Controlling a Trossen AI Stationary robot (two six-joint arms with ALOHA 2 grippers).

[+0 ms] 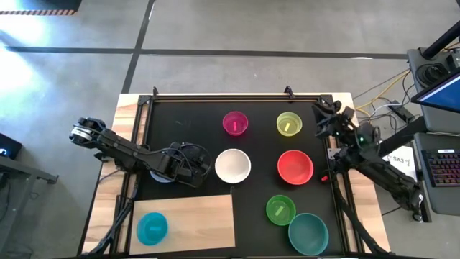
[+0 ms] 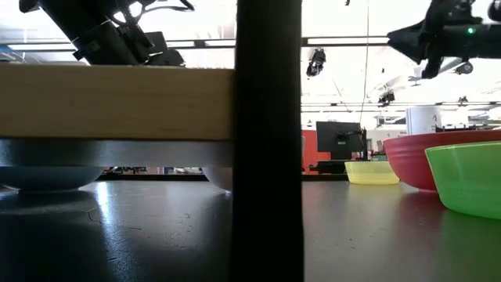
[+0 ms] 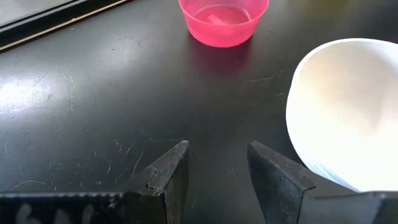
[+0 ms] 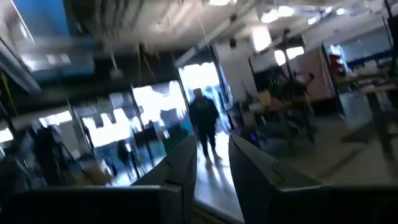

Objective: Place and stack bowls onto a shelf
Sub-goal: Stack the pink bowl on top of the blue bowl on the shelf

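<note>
High view: left gripper (image 1: 203,170) just beside the white bowl (image 1: 233,166); the shelf (image 1: 208,219) holds 1 blue bowl (image 1: 152,228). Left wrist view: fingers apart, empty; closing now might nudge the rim away. Right gripper (image 4: 210,163) idles, slightly parted.

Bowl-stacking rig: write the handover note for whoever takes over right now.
Left gripper: open, empty, low over the mat beside the white bowl.
Right gripper: open, empty, raised at the mat's right edge.
Done: only the blue bowl sits on the shelf.
Left on the mat: white, magenta, yellow-green, red, green, teal. A pale bowl shows under the left arm, mostly hidden.
Likely next: white bowl.
</note>
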